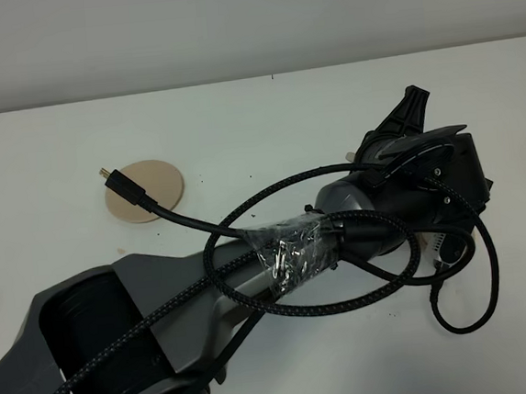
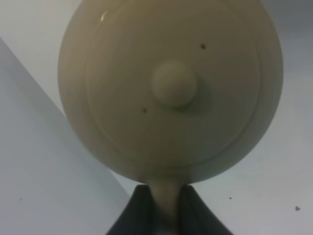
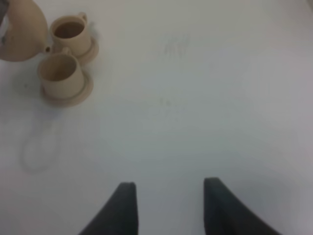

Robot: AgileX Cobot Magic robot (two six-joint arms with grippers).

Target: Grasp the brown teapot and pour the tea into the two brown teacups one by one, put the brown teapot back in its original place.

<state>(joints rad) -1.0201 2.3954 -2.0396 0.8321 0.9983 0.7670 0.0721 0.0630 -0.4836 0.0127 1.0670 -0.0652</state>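
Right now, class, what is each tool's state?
Left tool: shut on the brown teapot.
Right tool: open, holding nothing.

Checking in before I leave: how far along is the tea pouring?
Done: one cup looks dark inside, likely filled. In hand: the left hand grips the teapot, spout by the other cup, which looks empty. Left: fill it, then return the teapot to its bare saucer.

Left arm [image 1: 196, 327] stretched across the middle, left fingers [image 2: 139, 215] clamped, right fingers [image 3: 122, 210] parted
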